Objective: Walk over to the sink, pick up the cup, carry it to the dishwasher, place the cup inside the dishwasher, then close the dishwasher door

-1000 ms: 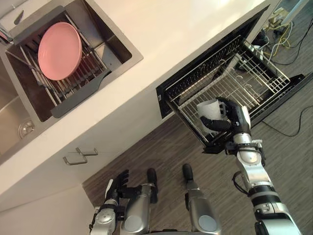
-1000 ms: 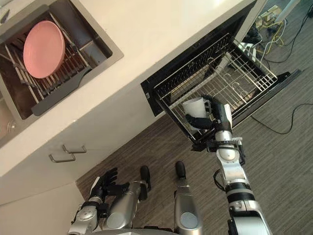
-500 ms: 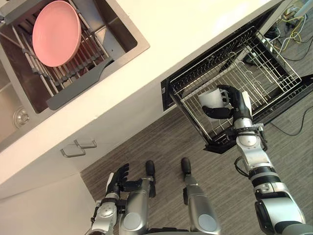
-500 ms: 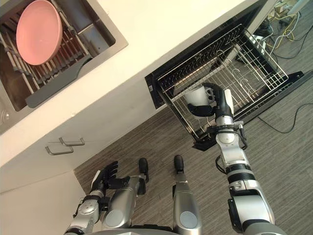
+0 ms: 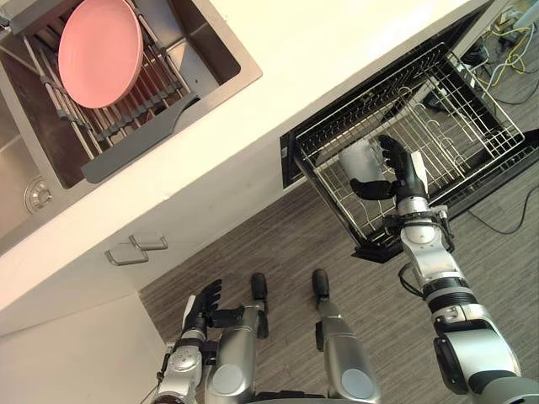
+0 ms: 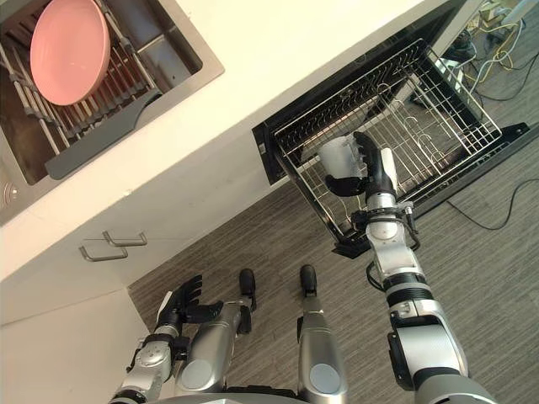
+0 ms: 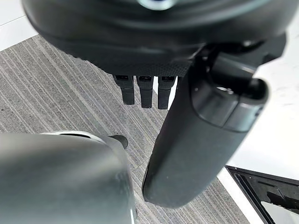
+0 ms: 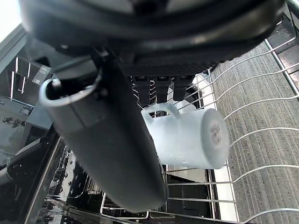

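Note:
A white cup (image 5: pixel 357 160) with a handle lies on its side beside my right hand (image 5: pixel 397 172). The fingers and thumb are spread open, clear of the handle. The hand has let go of the cup on the near left part of the pulled-out wire rack (image 5: pixel 459 126) of the dishwasher. The dishwasher door (image 5: pixel 504 165) hangs open below the rack. My left hand (image 5: pixel 202 306) hangs low by the floor, fingers straight, holding nothing.
A pink plate (image 5: pixel 99 52) stands in a drying rack inside the sink (image 5: pixel 221 59) at the far left of the white counter (image 5: pixel 278 76). A drawer handle (image 5: pixel 135 250) sits under the counter. Cables (image 5: pixel 514 50) lie on the striped floor beyond the dishwasher.
The view has shifted. My right hand has carried the cup from the rack's near edge to farther in on the rack and let go of it. The left hand stays low.

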